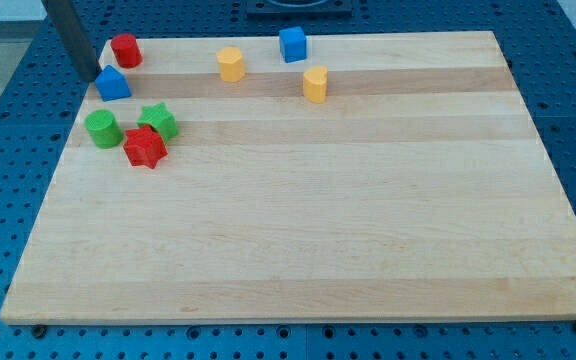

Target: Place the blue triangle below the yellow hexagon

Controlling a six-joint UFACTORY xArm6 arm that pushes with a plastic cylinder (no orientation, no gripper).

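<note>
- While the wooden board [298, 250] lay wide toward the view's bottom, the red star [145, 147] was the nearest block, just below and right of the blue triangle [113, 84].
- The green cylinder [102, 129] sat below the blue triangle, and the green star [158, 121] below and to its right, touching the red star.
- The blue triangle rested near the board's top-left corner, well left of the yellow hexagon [230, 64].
- My tip [92, 75] stood just left of the blue triangle, at its upper edge; being a bare rod, it gripped nothing.
- Another yellow block [315, 84] lay far right of the blue triangle.
- The red cylinder [125, 50] stood just above the blue triangle; the blue cube [292, 45] lay far to its upper right.
</note>
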